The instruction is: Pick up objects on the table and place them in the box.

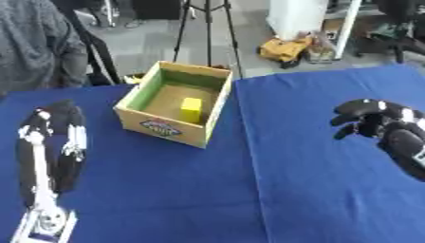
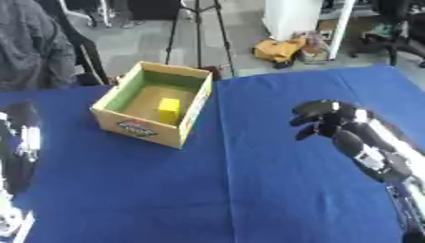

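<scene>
An open cardboard box (image 1: 170,127) with a green inner wall stands on the blue table, left of centre. A yellow block (image 1: 192,109) sits upright inside it on the box floor. My right hand (image 2: 325,118) hovers over the table to the right of the box, well apart from it, fingers curled downward and holding nothing. My left hand (image 1: 50,124) hovers at the left edge of the table, fingers straight and pointing away from me, empty. No loose object shows on the cloth.
The blue cloth (image 1: 249,190) covers the whole table. A person in a grey top (image 1: 33,42) stands at the far left edge. Tripod legs (image 1: 207,28) and a yellow toy truck (image 1: 285,49) are on the floor beyond the table.
</scene>
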Motion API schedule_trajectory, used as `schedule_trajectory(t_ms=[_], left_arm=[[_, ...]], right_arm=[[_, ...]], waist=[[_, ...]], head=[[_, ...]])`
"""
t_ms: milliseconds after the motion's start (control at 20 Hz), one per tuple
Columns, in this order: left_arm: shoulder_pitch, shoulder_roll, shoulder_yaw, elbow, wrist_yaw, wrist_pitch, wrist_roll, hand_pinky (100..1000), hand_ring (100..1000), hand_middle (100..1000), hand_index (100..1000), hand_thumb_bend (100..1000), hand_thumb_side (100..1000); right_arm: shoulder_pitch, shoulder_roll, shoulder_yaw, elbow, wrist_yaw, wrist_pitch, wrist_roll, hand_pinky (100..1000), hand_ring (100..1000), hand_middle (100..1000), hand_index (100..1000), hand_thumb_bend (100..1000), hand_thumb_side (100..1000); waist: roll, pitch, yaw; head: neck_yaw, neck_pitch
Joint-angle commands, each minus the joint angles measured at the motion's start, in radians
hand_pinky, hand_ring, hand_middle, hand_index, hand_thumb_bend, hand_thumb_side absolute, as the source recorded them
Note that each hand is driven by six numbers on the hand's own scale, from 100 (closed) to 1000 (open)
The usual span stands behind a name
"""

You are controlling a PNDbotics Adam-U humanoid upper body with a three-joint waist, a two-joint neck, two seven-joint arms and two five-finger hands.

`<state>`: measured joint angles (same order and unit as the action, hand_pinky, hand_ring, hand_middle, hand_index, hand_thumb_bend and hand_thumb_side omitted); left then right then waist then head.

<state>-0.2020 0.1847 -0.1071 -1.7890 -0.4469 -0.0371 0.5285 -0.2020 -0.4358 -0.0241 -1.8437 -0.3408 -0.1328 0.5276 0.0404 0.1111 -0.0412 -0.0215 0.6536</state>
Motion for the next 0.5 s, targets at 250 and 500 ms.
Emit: schedule_trajectory(t_ms=[250, 500], left_arm=[[0.006, 0.024, 0.017, -0.013, 0.127, -0.042, -0.001, 522, 588, 600, 747, 275, 908], [0.009, 0.038, 0.028, -0.013, 0.216, -0.064, -0.016, 520, 587, 597, 747, 271, 912]], right_arm=[[-0.007, -0.009, -0.007, -0.008, -0.003, 0.001, -0.004, 661, 766, 771, 758, 520, 629], [-0.007, -0.008, -0.007, -0.008, -0.002, 0.002, -0.002, 661, 766, 771, 757, 521, 630]], waist=[[0.0, -0.01, 0.003], [0.0, -0.01, 0.005]], head=[[-0.005, 0.006], [-0.007, 0.001]])
